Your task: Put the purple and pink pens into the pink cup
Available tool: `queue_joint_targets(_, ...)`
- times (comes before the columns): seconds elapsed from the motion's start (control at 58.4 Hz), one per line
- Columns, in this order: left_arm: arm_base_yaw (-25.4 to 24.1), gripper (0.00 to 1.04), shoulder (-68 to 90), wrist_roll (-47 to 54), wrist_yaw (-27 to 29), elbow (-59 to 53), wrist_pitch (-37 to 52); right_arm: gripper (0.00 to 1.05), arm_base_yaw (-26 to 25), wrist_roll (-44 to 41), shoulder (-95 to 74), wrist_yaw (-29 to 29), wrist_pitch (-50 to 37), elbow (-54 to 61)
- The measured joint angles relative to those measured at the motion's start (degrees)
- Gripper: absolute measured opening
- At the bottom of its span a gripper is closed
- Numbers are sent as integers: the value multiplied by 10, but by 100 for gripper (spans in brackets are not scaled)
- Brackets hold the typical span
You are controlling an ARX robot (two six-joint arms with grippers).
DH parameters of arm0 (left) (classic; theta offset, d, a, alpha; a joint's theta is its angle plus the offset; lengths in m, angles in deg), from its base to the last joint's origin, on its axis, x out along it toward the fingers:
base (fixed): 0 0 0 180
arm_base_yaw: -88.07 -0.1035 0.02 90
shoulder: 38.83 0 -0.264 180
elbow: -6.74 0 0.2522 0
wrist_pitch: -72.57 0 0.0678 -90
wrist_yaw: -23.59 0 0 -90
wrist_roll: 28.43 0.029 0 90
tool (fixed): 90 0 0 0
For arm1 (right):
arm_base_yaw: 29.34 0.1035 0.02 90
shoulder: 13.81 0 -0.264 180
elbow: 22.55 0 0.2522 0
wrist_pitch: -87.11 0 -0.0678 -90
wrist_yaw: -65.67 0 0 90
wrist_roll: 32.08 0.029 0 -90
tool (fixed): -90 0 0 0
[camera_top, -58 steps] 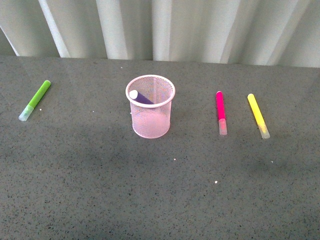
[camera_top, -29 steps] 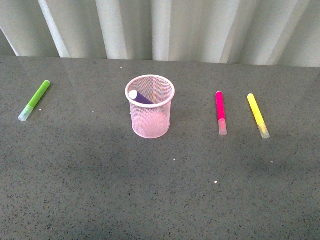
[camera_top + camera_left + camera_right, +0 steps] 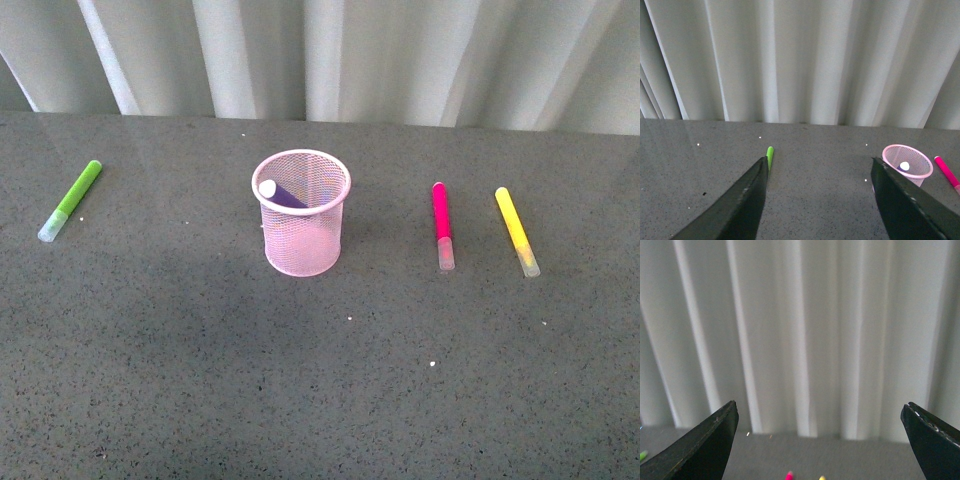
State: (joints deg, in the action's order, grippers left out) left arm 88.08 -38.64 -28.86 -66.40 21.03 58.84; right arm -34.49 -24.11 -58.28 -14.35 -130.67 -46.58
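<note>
A dark grey speckled bench (image 3: 200, 380) fills the lower three quarters of the front view, with a pale pleated curtain (image 3: 400, 60) hanging behind it across the top of the frame. The pink cup (image 3: 300, 245) stands upright a little left of centre. Inside it the purple pen (image 3: 283, 196) leans with its pale end up against the left side of the rim, the dark body slanting down to the right. The pink pen (image 3: 440, 215) lies flat on the bench right of centre, well apart from the cup. Its long axis runs almost straight up and down the frame, translucent cap at the lower end. Just to its right lies a yellow marker (image 3: 514, 228), angled slightly, cap also lowermost. A green marker (image 3: 72, 199) lies at the far left, slanted. The left claw (image 3: 818, 161) is spread wide and holds nothing. The right claw (image 3: 820, 406) is likewise spread apart and holds nothing, facing the curtain.
</note>
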Motion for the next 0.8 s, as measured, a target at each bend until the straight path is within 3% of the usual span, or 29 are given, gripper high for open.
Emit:
queue_joint_targets(0.068,0,80,0,0,0,0,0,98,-3,21,-117,-18,-21,-82)
queue_joint_targets(0.188,0,100,0,0,0,0,0,98,6,33,-336,-69,61,-263)
queue_joint_targets(0.325,0,98,0,1,0,0,0,98,41,43,-600,-116,268,-510)
queue_joint_targets(0.582,0,98,0,1,0,0,0,98,128,64,-830,-95,524,-727)
queue_joint_targets(0.702,0,98,0,1,0,0,0,98,169,91,-896,-90,592,-794)
queue_joint_targets(0.805,0,98,0,1,0,0,0,98,185,111,-924,-91,599,-803)
